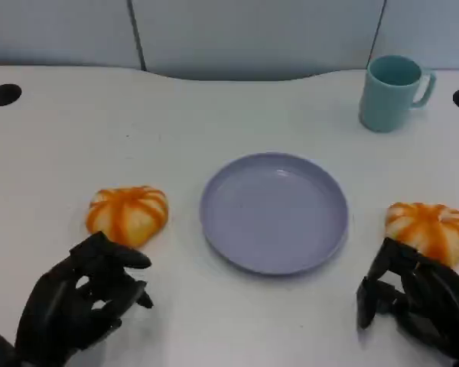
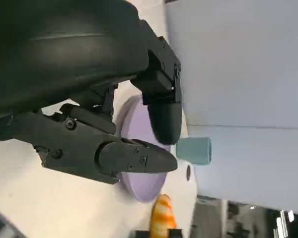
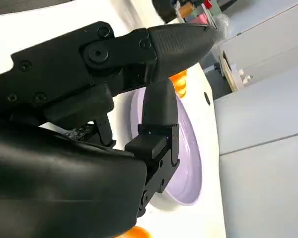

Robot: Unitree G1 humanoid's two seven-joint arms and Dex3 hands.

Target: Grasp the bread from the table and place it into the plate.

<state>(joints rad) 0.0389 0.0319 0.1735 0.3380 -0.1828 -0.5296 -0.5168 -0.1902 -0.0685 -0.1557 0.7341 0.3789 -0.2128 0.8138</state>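
The left hand (image 1: 80,302) has its fingers mostly curled, holding nothing; the left bread roll (image 1: 128,215) lies just beside them at one o'clock, at nine o'clock of the lilac plate (image 1: 274,212). The right hand (image 1: 417,298), also mostly closed and empty, nearly touches the right bread roll (image 1: 429,229) at twelve

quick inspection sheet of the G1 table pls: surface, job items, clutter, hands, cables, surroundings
Surface: white table, two dark round holes at the far corners.
Job's things: lilac plate at centre, holding nothing; one bread roll to its left, another roll to its right, both on the table.
Clutter: teal mug, upright, far right.
Hands: left hand and right hand hold nothing, each just short of its roll.
Cables: nothing seen.
Surroundings: grey wall panels behind.
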